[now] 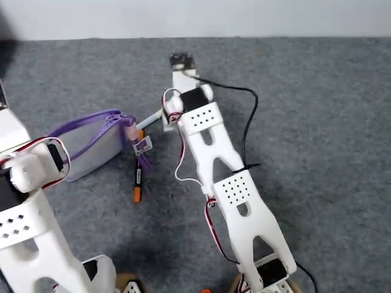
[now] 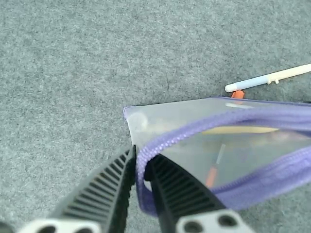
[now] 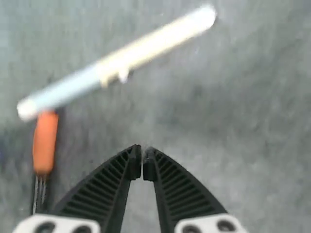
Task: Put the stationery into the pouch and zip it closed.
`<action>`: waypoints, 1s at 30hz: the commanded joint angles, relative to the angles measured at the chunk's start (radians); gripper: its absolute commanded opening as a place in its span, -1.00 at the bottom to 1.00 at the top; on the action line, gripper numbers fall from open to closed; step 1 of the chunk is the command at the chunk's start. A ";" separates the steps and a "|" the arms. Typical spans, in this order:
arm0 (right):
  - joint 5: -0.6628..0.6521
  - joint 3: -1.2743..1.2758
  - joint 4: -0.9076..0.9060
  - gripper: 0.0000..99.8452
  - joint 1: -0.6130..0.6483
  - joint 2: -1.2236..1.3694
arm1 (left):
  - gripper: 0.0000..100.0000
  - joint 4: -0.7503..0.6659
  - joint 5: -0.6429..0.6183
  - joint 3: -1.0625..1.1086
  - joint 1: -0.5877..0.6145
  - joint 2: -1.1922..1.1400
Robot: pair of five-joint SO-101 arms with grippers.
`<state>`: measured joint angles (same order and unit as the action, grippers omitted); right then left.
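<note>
The clear pouch (image 1: 91, 146) with a purple zipper (image 2: 252, 119) is held up over the grey carpet at the left, its mouth open. My left gripper (image 2: 141, 167) is shut on the zipper edge at the pouch's corner. An orange-tipped pen (image 2: 214, 170) shows through the pouch wall. A white and pale-blue pen (image 1: 149, 121) lies just past the pouch's far end, and it appears in the right wrist view as the same pen (image 3: 116, 63). My right gripper (image 3: 142, 156) hangs shut and empty just short of it. A black pen with an orange end (image 1: 137, 178) lies beside the pouch.
A small tag on a purple cord (image 1: 142, 145) hangs at the pouch's end, over the black pen. A black cable (image 1: 247, 116) runs along the right arm. The pale wall (image 1: 195, 18) borders the carpet at the back; the carpet to the right is bare.
</note>
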<state>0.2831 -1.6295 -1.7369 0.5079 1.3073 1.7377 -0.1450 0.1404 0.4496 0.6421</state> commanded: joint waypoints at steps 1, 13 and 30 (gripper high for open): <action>0.026 -0.023 -0.058 -0.76 0.062 -0.120 | -0.97 0.009 -0.008 0.001 0.000 0.005; 0.130 -0.017 0.012 -0.60 0.300 -0.157 | -0.97 0.014 -0.003 -0.007 0.209 0.006; 0.114 0.124 0.196 -0.89 0.189 0.012 | -0.97 0.014 -0.002 -0.007 0.199 0.006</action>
<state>0.4043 -1.5006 -1.5298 0.7227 1.3318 1.7377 -0.1450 0.1419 0.6475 0.6329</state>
